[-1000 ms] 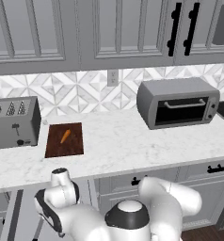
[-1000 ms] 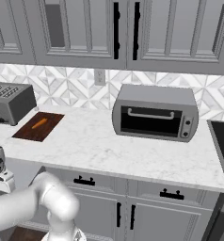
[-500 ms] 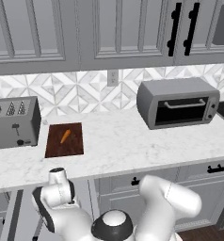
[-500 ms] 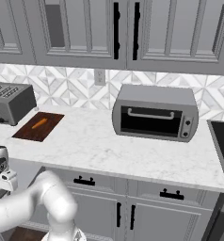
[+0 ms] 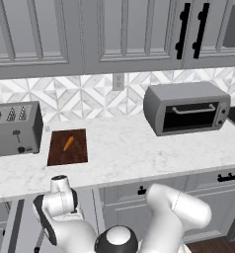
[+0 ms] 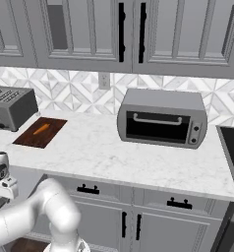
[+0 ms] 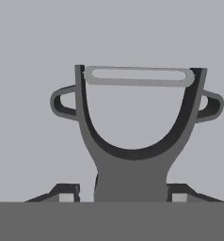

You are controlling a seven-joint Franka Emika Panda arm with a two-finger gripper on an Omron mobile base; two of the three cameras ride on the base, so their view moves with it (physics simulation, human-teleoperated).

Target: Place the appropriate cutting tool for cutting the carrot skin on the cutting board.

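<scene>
Peeler seen in hand view, handle between the finger tips, jaws open around it; carrot lies on cutting board on tabletop, beside toaster.

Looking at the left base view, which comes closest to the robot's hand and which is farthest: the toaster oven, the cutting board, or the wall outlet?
1. The cutting board: on the counter just above the hand, which sits low at the counter's front edge.
2. The wall outlet: up on the tiled backsplash, right of the board.
3. The toaster oven: far to the right on the counter.
</scene>
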